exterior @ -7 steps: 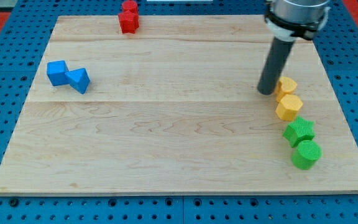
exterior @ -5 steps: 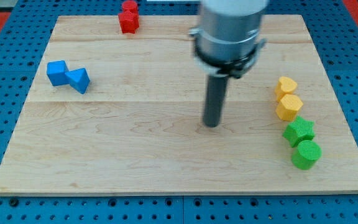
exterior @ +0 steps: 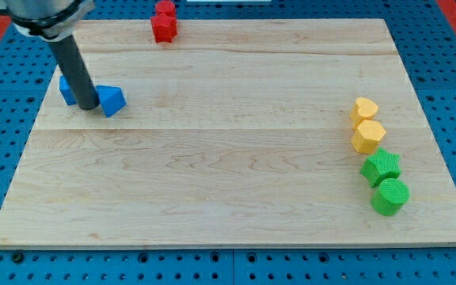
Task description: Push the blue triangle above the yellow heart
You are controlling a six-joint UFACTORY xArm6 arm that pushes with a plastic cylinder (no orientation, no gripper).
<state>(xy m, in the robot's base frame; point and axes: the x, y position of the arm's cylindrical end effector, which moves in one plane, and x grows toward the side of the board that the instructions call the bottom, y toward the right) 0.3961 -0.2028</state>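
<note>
The blue triangle (exterior: 112, 100) lies at the view's left on the wooden board (exterior: 228, 182). My tip (exterior: 88, 106) touches its left side, standing between it and another blue block (exterior: 68, 89) that the rod partly hides. The yellow heart (exterior: 364, 108) sits far off at the view's right edge, with a yellow hexagon (exterior: 367, 136) just below it.
Two red blocks (exterior: 165, 22) stand at the view's top, left of centre. A green star-like block (exterior: 381, 167) and a green round block (exterior: 390, 195) lie below the yellow blocks at the view's right.
My rod has swept from the view's right, beside the yellow heart, across the board to the blue blocks at the left. The blue triangle has shifted slightly right.
</note>
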